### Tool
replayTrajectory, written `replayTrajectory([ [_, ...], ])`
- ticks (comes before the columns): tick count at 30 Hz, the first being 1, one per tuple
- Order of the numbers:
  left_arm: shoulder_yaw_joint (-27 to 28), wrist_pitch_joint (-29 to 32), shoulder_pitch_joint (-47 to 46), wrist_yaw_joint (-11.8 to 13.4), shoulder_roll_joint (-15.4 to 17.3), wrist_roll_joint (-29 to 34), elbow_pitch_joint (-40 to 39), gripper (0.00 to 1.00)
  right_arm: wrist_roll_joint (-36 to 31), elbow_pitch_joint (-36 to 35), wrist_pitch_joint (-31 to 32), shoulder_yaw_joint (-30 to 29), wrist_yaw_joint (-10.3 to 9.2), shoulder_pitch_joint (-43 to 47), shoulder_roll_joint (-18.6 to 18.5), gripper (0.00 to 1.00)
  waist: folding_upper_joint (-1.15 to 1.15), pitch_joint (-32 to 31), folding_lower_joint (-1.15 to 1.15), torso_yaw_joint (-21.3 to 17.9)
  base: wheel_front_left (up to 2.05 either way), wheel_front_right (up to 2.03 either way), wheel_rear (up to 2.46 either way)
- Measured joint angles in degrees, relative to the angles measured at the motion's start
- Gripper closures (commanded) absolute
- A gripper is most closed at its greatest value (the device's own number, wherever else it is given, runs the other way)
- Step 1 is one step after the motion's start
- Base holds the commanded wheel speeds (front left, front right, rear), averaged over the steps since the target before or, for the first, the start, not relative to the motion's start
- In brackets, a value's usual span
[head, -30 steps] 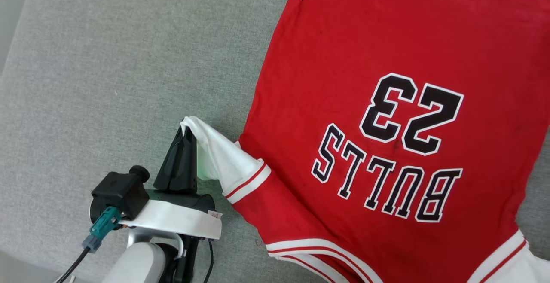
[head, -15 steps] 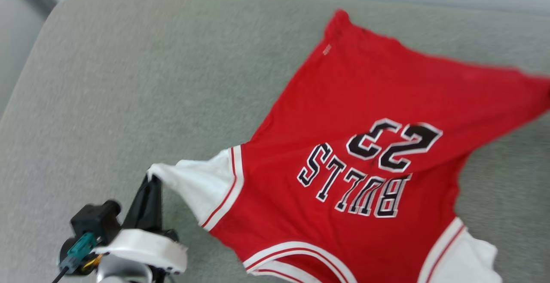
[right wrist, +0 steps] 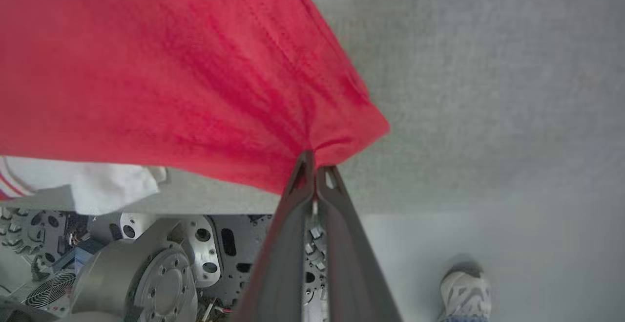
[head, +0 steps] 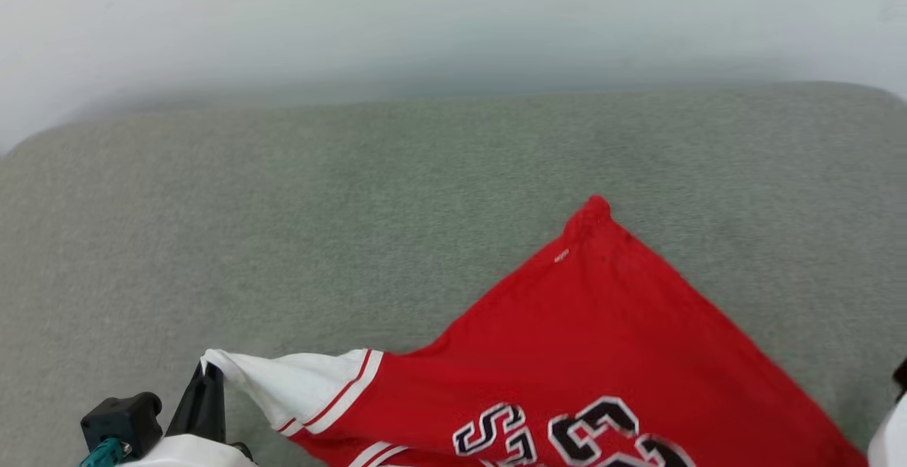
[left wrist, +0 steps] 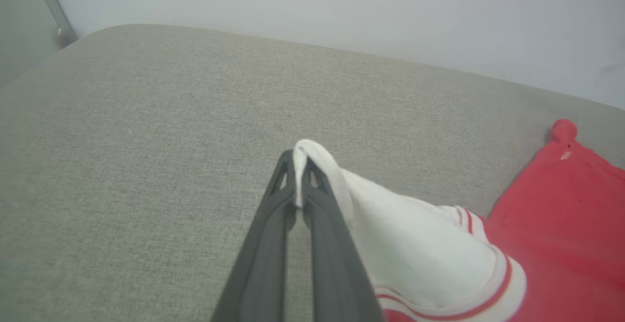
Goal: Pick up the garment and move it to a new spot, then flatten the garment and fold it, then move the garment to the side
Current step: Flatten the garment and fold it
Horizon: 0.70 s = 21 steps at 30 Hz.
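At near left of the cushion (head: 283,240): left jaws, clamped together on the tip of the shirt's (head: 602,332) white sleeve (left wrist: 415,244), cloth folded over the tips. In the right wrist view: right jaws, clamped likewise on a bunched red edge (right wrist: 337,141); which part of the shirt, cannot tell. Below that, robot base (right wrist: 161,273) and a person's shoe (right wrist: 461,288) on the floor.

Shirt: printed side up, over the near right of the cushion, one red corner (head: 595,208) pointing far, near part running off the bottom of the head view. Looks pulled taut from sleeve to body. Far corner seemingly resting on the cushion; rest possibly lifted, hard to tell.

Key relation: shirt to the right of the left jaws and strung between both pairs, so neither arm nearer, both on it. Long axis near-to-far, collar end probably toward the robot, judging by the inverted lettering (head: 588,431).

Judged step: spreading and straightening the shirt. Next move likely the right jaws letting go of the red edge, the left keeping hold of the sleeve. Thin hold on the sleeve tip the weak point.
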Motion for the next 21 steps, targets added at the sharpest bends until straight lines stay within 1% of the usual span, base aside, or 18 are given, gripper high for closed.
replayTrajectory([
  [5, -0.11, 0.63, 0.14, 0.18, 0.43, -0.2, -0.42, 1.0, 0.51, 1.51, 0.13, -0.77, -0.01, 6.65, 4.63, 1.0, 0.0, -1.59, 0.0, -2.55, 0.0, 0.0, 0.0],
  [6, -0.09, 0.77, 0.22, 0.19, 0.54, -0.23, -0.54, 1.0, 0.79, 1.7, -0.55, -1.08, 0.0, 7.26, 5.73, 0.73, 0.0, -1.71, 0.0, -2.85, 0.0, 0.0, 0.0],
  [7, -0.12, 0.86, 0.31, 0.2, 0.62, -0.25, -0.67, 1.0, 1.12, 1.85, -1.27, -1.47, -0.01, 7.46, 6.7, 0.03, 0.0, -1.69, 0.0, -3.09, 0.0, 0.0, 0.0],
  [8, -0.14, 0.96, 0.31, 0.29, 0.69, -0.25, -0.78, 1.0, 1.15, 1.75, -2.24, -1.35, -0.01, 7.71, 7.1, 0.0, 0.0, -1.57, 0.0, -3.24, 0.0, 0.0, 0.0],
  [11, -0.16, 1.09, 0.3, 0.49, 0.86, -0.24, -1.2, 1.0, 1.53, 1.48, -6.94, -2.29, -0.01, 7.62, 8.46, 0.0, 0.0, -1.19, 0.0, -3.53, 0.0, 0.0, 0.0],
  [13, -0.25, 1.34, 0.28, 0.62, 1.0, -0.15, -1.41, 1.0, 1.11, 1.41, -11.28, -3.57, -0.01, 6.81, 9.05, 0.0, 0.0, -0.94, 0.0, -3.64, 0.0, 0.0, 0.0],
  [18, -0.54, 1.54, -0.76, 0.92, 1.29, 0.44, -2.7, 1.0, -0.25, 1.15, -26.26, -5.73, -0.01, 1.76, 9.85, 0.0, 0.0, 0.15, 0.01, -3.45, 0.0, 0.0, 0.0],
  [21, -0.81, 1.71, -1.98, 0.94, 1.38, 1.02, -3.67, 1.0, -0.36, 1.87, -34.55, -5.75, -0.01, -1.81, 10.18, 0.0, 0.0, 1.3, 0.02, -3.05, 0.0, 0.0, 0.0],
])
